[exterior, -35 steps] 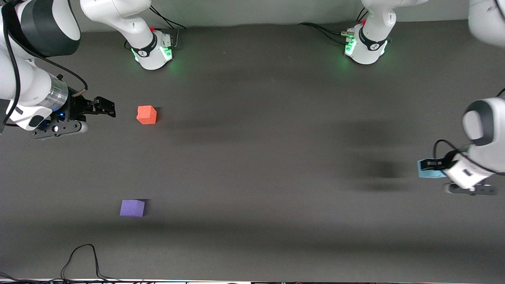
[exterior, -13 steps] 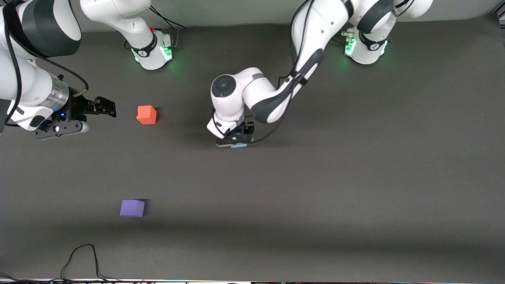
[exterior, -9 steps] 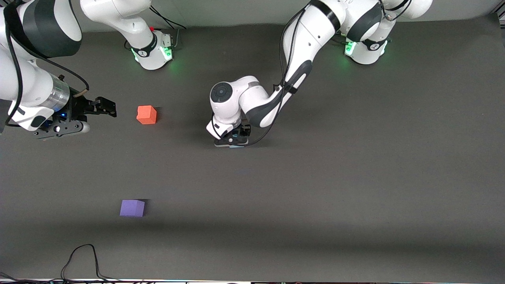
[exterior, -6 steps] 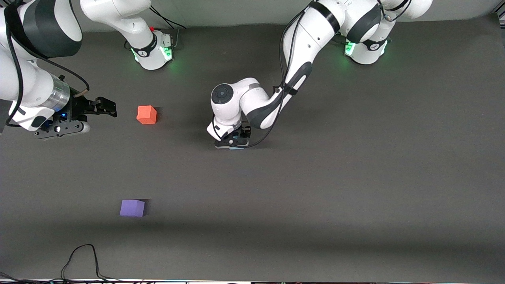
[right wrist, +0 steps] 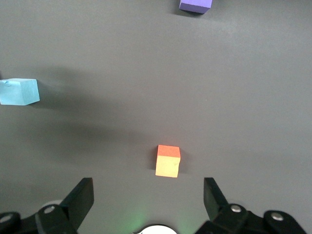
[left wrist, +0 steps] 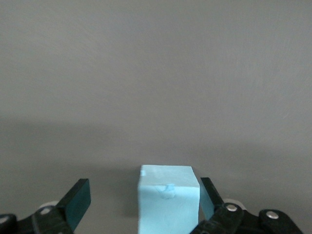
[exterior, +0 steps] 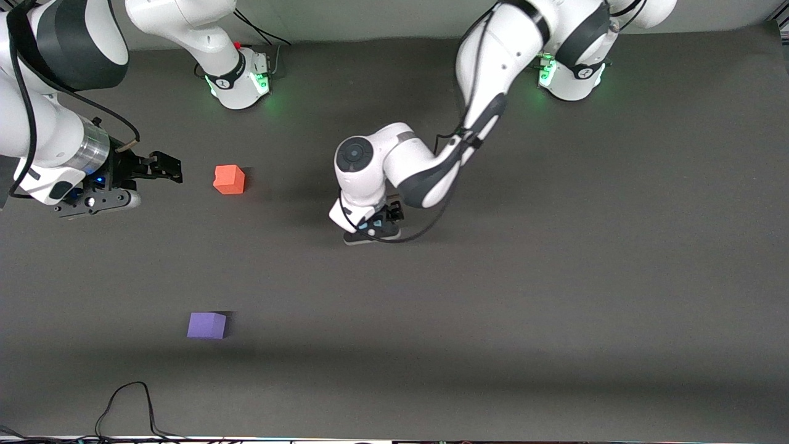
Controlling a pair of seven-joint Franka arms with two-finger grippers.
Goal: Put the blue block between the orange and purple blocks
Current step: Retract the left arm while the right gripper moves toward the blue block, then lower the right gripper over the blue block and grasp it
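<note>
The blue block (left wrist: 168, 202) stands on the dark table near its middle, below the spread fingers of my left gripper (left wrist: 145, 192). In the front view the left gripper (exterior: 374, 229) points down and covers the block almost fully. The blue block (right wrist: 19, 91) lies toward the left arm's end from both other cubes. The orange block (exterior: 228, 179) sits far below the fingertips of my right gripper (exterior: 171, 169), which waits open and empty. The purple block (exterior: 206, 325) lies nearer the front camera.
A black cable (exterior: 129, 401) loops at the table edge nearest the front camera, by the right arm's end. Both arm bases (exterior: 237, 77) glow green along the edge farthest from that camera. The orange block (right wrist: 168, 161) and purple block (right wrist: 195, 5) stand well apart.
My left arm carried the blue block from its own end of the table to the middle, set it down, and its gripper opened off the block. The right arm stayed still.
</note>
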